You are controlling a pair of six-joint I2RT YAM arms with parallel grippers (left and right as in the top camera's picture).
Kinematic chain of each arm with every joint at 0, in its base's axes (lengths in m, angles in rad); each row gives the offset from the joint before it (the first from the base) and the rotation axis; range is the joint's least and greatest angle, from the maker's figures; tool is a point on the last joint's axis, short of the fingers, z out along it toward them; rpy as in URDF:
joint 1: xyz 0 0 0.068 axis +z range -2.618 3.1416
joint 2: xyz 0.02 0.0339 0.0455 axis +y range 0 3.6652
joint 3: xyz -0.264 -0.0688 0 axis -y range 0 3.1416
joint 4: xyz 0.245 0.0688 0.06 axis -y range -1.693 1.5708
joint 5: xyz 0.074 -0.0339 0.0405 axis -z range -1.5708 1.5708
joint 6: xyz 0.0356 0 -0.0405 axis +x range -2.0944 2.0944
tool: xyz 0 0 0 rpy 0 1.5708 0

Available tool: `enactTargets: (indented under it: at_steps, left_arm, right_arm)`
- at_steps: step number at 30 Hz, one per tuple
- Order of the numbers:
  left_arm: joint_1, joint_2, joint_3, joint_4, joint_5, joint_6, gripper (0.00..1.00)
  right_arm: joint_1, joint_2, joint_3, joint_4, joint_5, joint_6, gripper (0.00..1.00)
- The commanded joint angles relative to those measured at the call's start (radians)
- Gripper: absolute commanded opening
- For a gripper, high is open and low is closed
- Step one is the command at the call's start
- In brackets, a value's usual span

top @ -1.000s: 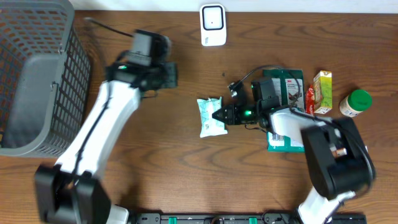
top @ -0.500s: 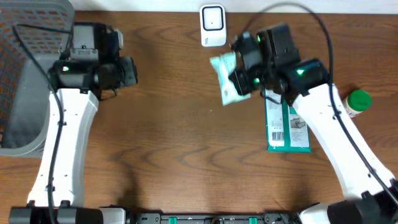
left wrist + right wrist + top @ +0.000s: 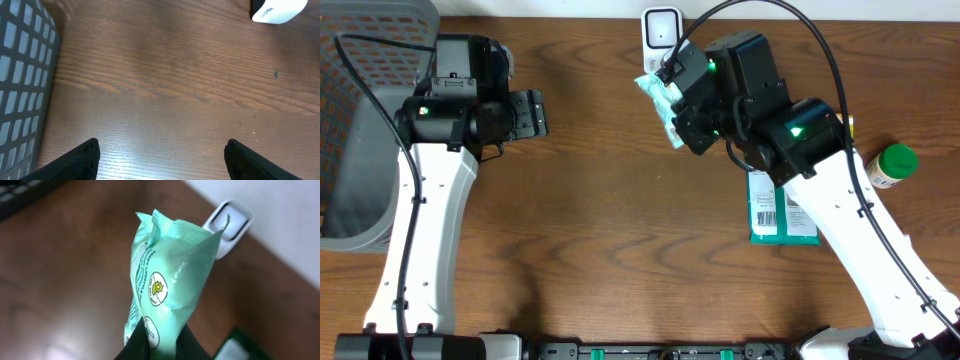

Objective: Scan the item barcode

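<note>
Right end effector [image 3: 674, 112] closed on the green packet [image 3: 660, 100]; the packet is held up off the surface [image 3: 620, 230], out at the far middle of it; from overhead the packet's free end lies right by the near left corner of the white scanner [image 3: 661, 40]; whether the two touch, cannot tell.

Right wrist view: the right end effector [image 3: 160, 349] pinches the packet's near end between two dark fingers [image 3: 131, 350]; the green packet [image 3: 167, 280] sticks straight out from the grip, crimped end farthest from the camera; small round printed marks face the lens; no barcode readable on this side; the scanner [image 3: 232, 225] sits past the packet's tip, a little to the right, blurred.

Left end effector [image 3: 532, 113] wide open, nothing between its jaws; it is over the left part of the surface, just beside the grey mesh basket [image 3: 360, 60], well apart from packet and scanner. Left wrist view: left end effector [image 3: 162, 160] with both fingertips [image 3: 82, 157] spread to the frame's lower corners, bare wood between them; basket wall [image 3: 20, 75] at the left edge; a corner of the scanner [image 3: 277, 9] at top right.

On the right part of the surface: teal pack [image 3: 782, 225] lying flat, barcode label up, partly under the right arm; green-lidded jar [image 3: 895, 165] beside it, toward the right edge.
</note>
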Motion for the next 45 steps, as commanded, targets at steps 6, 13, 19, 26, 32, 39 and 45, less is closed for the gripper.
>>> enactTargets:
  at_steps: [6,13,19,26,32,39,45]
  left_arm:
    - [0.004,-0.006,-0.007,-0.002,-0.016,0.006,0.81]
    - [0.004,-0.006,-0.007,-0.002,-0.016,0.006,0.82]
    - [0.004,-0.006,-0.007,-0.002,-0.016,0.006,0.82]
    - [0.004,-0.006,-0.007,-0.002,-0.016,0.006,0.82]
    - [0.004,-0.006,-0.007,-0.002,-0.016,0.006,0.82]
    - [0.004,-0.006,-0.007,-0.002,-0.016,0.006,0.82]
    - [0.004,-0.006,-0.007,-0.002,-0.016,0.006,0.82]
  right_arm:
    - [0.065,0.024,0.019,0.200,0.202,-0.373,0.01]
    - [0.111,0.135,0.019,0.477,0.408,-0.679,0.01]
    - [0.109,0.320,0.019,0.745,0.508,-0.869,0.01]
    - [0.081,0.539,0.019,1.117,0.518,-1.115,0.01]
    - [0.050,0.706,0.019,1.353,0.483,-1.248,0.01]
    - [-0.006,0.817,0.047,1.439,0.448,-1.289,0.01]
    - [-0.019,0.822,0.181,1.247,0.424,-1.243,0.01]
